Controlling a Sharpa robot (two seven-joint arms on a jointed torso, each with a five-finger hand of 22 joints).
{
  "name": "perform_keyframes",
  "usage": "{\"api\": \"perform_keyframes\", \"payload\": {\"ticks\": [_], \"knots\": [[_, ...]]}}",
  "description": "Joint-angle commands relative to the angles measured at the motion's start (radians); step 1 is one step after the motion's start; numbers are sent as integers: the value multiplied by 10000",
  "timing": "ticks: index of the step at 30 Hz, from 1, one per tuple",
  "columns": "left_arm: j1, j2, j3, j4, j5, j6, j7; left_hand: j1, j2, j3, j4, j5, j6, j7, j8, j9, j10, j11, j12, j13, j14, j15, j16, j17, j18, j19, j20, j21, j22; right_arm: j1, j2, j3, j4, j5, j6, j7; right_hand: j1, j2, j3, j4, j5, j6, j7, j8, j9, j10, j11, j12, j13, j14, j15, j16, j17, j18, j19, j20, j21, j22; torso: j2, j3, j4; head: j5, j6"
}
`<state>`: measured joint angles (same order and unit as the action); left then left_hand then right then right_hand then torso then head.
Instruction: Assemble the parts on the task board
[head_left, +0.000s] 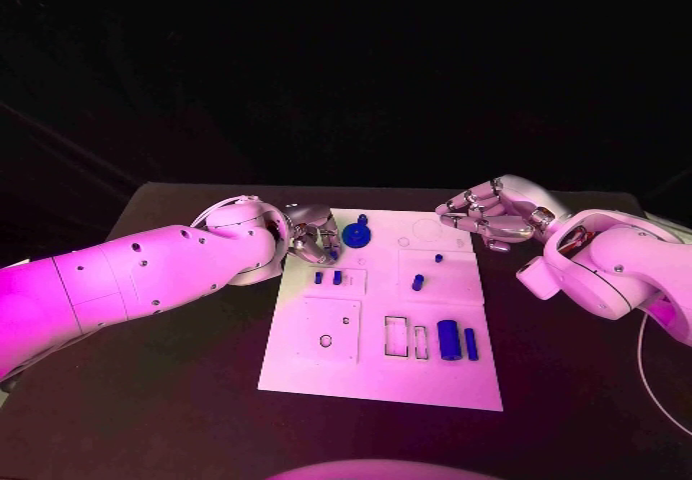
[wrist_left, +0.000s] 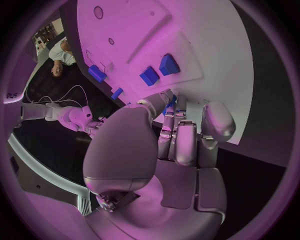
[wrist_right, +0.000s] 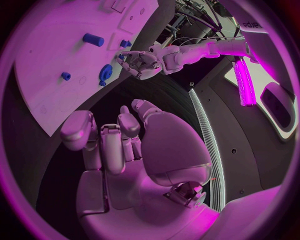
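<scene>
The left hand hovers with loosely curled fingers, holding a small blue piece, just beside a blue gear at the white board's far left edge; the right hand, fingers curled on nothing, waits far right. A clumsy grab could knock the gear onto the tabletop.

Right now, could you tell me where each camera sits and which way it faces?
Head view: on the robot's head, looking down at the task board, left hand and right hand.
Left wrist view: behind the left hand, facing the board.
Right wrist view: behind the right hand, facing the board and the left hand.
Shared: the head and right wrist views show the blue gear.
</scene>
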<state>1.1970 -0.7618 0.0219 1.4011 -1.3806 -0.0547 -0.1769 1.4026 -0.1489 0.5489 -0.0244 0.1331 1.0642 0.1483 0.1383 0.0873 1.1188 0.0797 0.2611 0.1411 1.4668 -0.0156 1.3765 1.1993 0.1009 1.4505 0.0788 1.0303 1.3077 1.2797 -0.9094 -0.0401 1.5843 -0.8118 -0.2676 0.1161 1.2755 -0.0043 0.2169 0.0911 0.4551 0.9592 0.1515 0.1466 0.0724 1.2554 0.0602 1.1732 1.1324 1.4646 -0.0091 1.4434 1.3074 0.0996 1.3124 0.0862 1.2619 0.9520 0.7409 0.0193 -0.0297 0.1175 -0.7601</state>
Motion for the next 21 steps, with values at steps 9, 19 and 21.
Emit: {"api": "perform_keyframes", "payload": {"ticks": [9,19,21], "knots": [[-6,-34,0,-16,13,20,-53,-121,-103,140,18,20,-182,67,-208,-69,-139,56,-211,-100,149,128,-6,-47,-35,-15,119,-62,159,-5,11,3,-11,-7,97,83,32,-38,44,-4,40,-74,10,33,-10,-47,17,29,13,633,-77,-60,675,164,-15,-6,-52,-2,0,4,-1,7,-17],[-6,-74,1,7,39,-43,-53,-167,-123,159,42,18,-193,100,-249,-85,-178,86,-280,-132,147,150,-5,-56,-38,-8,140,-48,170,-7,10,3,-24,-7,102,80,32,-38,44,-4,40,-74,10,33,-10,-47,17,29,13,633,-77,-60,675,164,-15,-6,-52,-2,4,3,-1,7,-17],[-6,-95,1,9,41,-51,-61,-164,-124,167,40,20,-189,102,-252,-87,-186,89,-293,-138,146,153,-6,-59,-36,-11,143,-61,164,-8,9,3,-32,-7,102,74,32,-38,44,-4,40,-74,10,33,-10,-47,17,29,13,633,-77,-60,675,164,-15,-6,-52,-2,1,3,1,1,-19]]}}
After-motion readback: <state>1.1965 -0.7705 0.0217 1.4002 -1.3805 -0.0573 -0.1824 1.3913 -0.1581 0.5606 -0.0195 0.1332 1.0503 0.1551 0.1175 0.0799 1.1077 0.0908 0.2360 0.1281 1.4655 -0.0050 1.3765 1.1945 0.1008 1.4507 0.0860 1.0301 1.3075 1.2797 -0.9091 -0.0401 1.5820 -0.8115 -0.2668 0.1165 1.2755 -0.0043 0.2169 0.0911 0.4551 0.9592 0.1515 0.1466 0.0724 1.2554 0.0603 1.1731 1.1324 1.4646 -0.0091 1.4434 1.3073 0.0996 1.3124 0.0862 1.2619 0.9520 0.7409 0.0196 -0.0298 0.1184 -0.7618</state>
